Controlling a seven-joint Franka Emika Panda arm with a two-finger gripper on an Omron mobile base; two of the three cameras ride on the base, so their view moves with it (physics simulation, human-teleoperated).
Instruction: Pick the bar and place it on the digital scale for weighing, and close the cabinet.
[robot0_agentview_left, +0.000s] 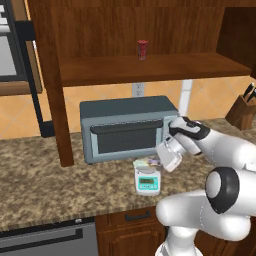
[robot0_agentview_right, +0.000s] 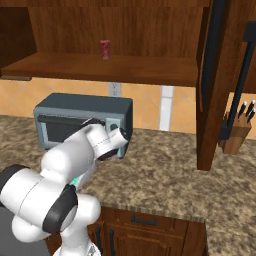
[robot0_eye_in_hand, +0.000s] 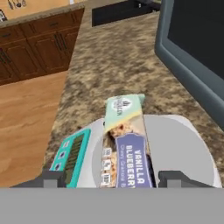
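Fingers (robot0_eye_in_hand: 111, 178) spread wide, straddling the bar (robot0_eye_in_hand: 124, 146), not gripping.
Bar flat on digital scale (robot0_eye_in_hand: 183, 144), long axis running bottom-to-top of frame.

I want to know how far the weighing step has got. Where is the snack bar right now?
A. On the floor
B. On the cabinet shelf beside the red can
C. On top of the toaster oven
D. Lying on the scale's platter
D: in the hand view the bar lies across the digital scale, on its round platter, between the spread fingertips of the gripper.
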